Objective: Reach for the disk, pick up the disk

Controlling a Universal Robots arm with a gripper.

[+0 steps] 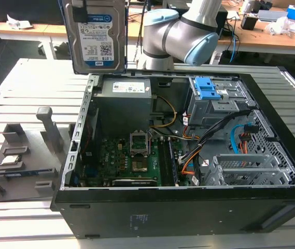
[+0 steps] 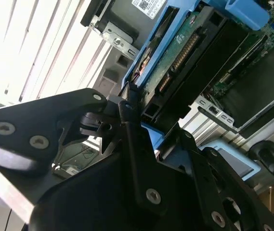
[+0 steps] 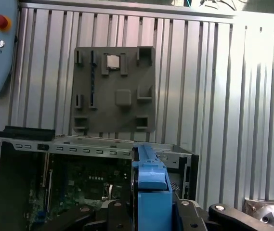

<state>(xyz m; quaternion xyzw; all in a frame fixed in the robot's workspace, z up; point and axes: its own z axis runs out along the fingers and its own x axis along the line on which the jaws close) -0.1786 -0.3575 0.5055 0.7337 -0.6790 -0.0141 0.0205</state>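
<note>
Gripper [image 2: 127,103] is clamping the disk [image 1: 99,36] by its blue-framed edge, holding it upright in the air above the open computer case [image 1: 188,218]; judging it's needing a firm squeeze, no swinging.

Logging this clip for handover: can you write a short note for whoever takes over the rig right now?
Gripper: shut on the disk, clamped on its blue-framed edge.
Disk: held upright in the air, clear of the open computer case, above its side at the exterior view's left.
Done: reach and pick-up both appear complete.
Left: nothing of the task that shows.
</note>
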